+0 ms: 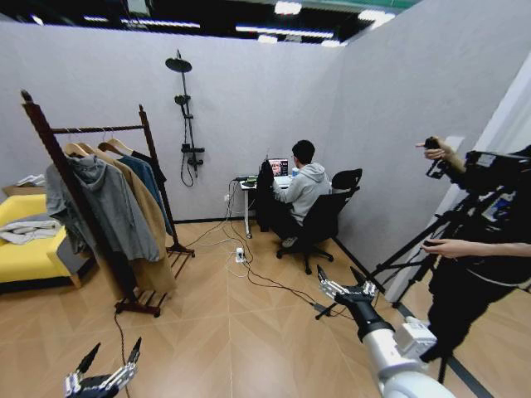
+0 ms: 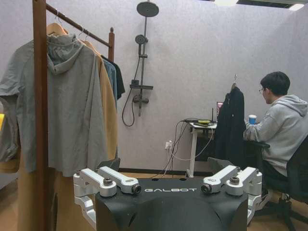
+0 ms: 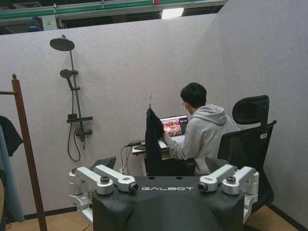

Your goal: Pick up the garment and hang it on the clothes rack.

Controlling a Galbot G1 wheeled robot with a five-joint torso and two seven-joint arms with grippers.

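We judge the task barely begun: the coat (image 1: pixel 265 184) hangs by the desk (image 1: pixel 249 184) at the far wall, beside a seated person, well apart from us, and nothing has been picked up. It hangs from a hook or hanger at its top, so its long axis runs straight up and down, collar high and hem toward the floor; in the left wrist view the coat (image 2: pixel 230 125) shows as a narrow dark column against the desk (image 2: pixel 201 126), and in the right wrist view the coat (image 3: pixel 153 139) drapes the same way, just in front of the laptop (image 3: pixel 173 125). The rack (image 1: pixel 99 199) stands to our left, its rail already carrying a grey hoodie (image 1: pixel 104 207), a tan coat and a darker jacket on wooden hangers; we see room toward the far post. Our left gripper (image 1: pixel 108 361) hangs low at the left with its fingers spread apart and nothing between them; our right gripper (image 1: pixel 348 286) is held out ahead at the right, fingers likewise apart and empty. What is left, as we judge it, is everything: reaching the coat, taking it off its hook, carrying it across and hanging it on the rail.
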